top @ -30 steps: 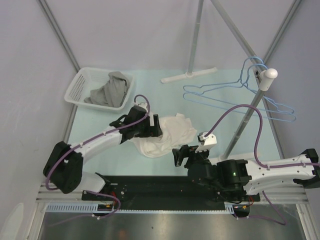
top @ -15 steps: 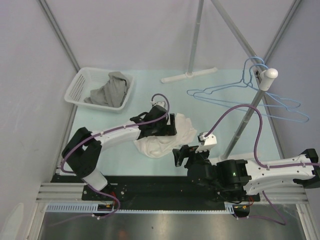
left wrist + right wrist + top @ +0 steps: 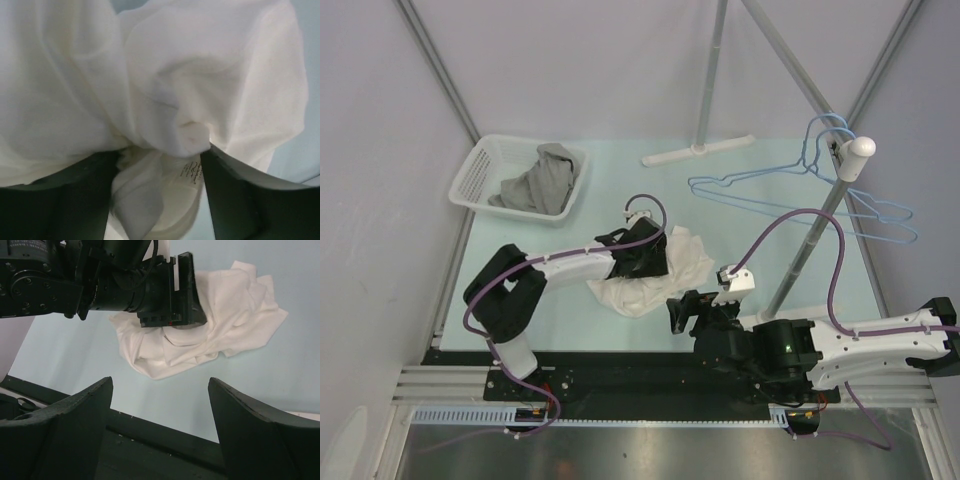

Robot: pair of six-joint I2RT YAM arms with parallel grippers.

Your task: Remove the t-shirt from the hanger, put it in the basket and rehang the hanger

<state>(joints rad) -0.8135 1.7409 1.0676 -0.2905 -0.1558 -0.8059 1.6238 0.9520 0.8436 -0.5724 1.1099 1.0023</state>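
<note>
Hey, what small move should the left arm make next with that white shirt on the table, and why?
Probably close the left pincer on the fabric. The white t-shirt lies crumpled on the table, clear of the blue hangers; fabric is bunched between its fingers, so closing them would grip it.

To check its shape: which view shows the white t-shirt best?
Right wrist: nearly the whole white t-shirt, crumpled. Top external shows it small, partly under the left gripper; left wrist shows only close folds.
</note>
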